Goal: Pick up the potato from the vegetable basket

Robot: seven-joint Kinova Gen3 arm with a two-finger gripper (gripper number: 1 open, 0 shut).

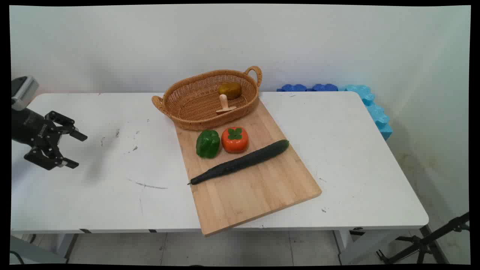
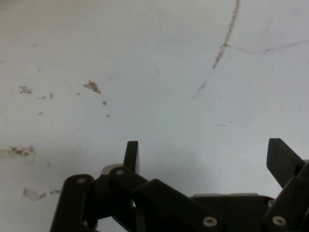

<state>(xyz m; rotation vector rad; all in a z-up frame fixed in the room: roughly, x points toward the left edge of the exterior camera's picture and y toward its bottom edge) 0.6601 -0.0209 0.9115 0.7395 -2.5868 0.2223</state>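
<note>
The black gripper point(image 1: 75, 150) hangs over the left end of the white table point(image 1: 356, 180). Its two fingers are spread wide apart and there is nothing between them. In the hand view the gripper point(image 2: 207, 159) looks down at bare table point(image 2: 154, 72) with small brown marks and a thin curved scratch on it. The gripper touches nothing, and it is well apart from the food.

To its right, a wooden cutting board point(image 1: 258, 191) lies at a slant in the middle of the table, with its near corner sticking out past the table's front edge. A long dark green cucumber point(image 1: 240, 162) lies slanted across the board. Just behind it sit a green bell pepper point(image 1: 207, 143) and an orange persimmon point(image 1: 234, 140) with a green leaf top, side by side and very close together.

A woven basket point(image 1: 180, 101) with two handles sits at the far end of the board. Inside it are a brownish yellow round thing point(image 1: 230, 90) and a pale mushroom point(image 1: 224, 104).

Blue foam blocks point(image 1: 371, 105) lie along the wall at the table's far right corner. A black tripod point(image 1: 427, 240) stands on the floor at the lower right.
</note>
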